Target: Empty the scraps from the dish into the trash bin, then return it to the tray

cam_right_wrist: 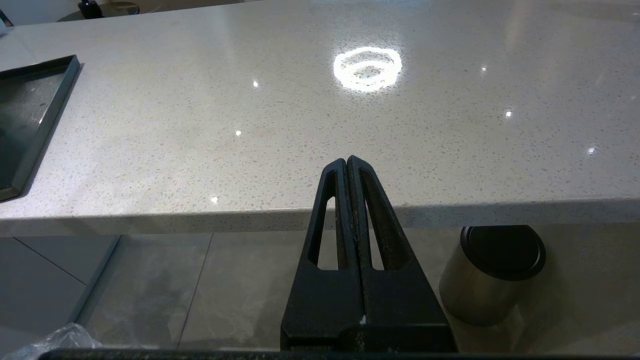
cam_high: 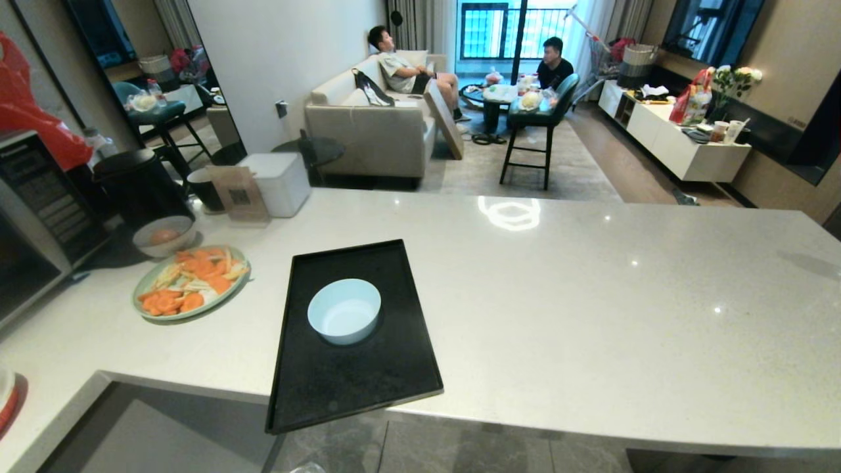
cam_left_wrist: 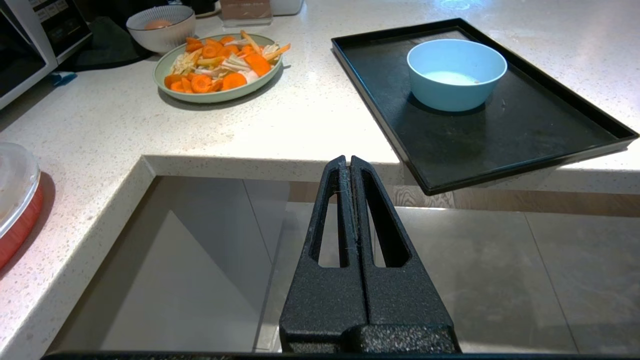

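Sitting upright on the tray (cam_high: pixel 368 381), the dish (cam_high: pixel 344 311) is pale blue, its inside smooth and whitish; in the left wrist view only a speck or two shows near the inner wall, otherwise no scraps visible in it. Tray is black, rectangular, low-rimmed, resting on the pale speckled counter (cam_high: pixel 591 309) with its near corner jutting out past the counter's edge.

Left gripper (cam_left_wrist: pixel 348 161): clenched, fingers pressed flat together, nothing between them. It hangs off the counter, over grey floor tiles (cam_left_wrist: pixel 500 280). Dish lies ahead of the claw and off to one side, well apart from it; the tray's overhanging corner is the nearest thing to the fingertips, not touching. Further ahead on the other side, a pale-green plate (cam_left_wrist: pixel 218 94) heaped with orange slices and pale strips, and beyond it a greyish-white bowl (cam_left_wrist: pixel 161 22).

Right gripper (cam_right_wrist: pixel 347 161): clenched likewise, empty, tips well above the level of the counter's front edge, and short of it. A steel cylinder bin with black lid (cam_right_wrist: pixel 492 272) stands on the floor below and to one side of the claw, under the counter's lip. Edge of the tray (cam_right_wrist: pixel 30 130) shows far off to the claw's other side. A bit of crinkled clear plastic (cam_right_wrist: pixel 65 340) at the frame corner behind the claw; cannot tell what it belongs to.

Neither arm appears in the head view. Two people sit in the room beyond the counter.
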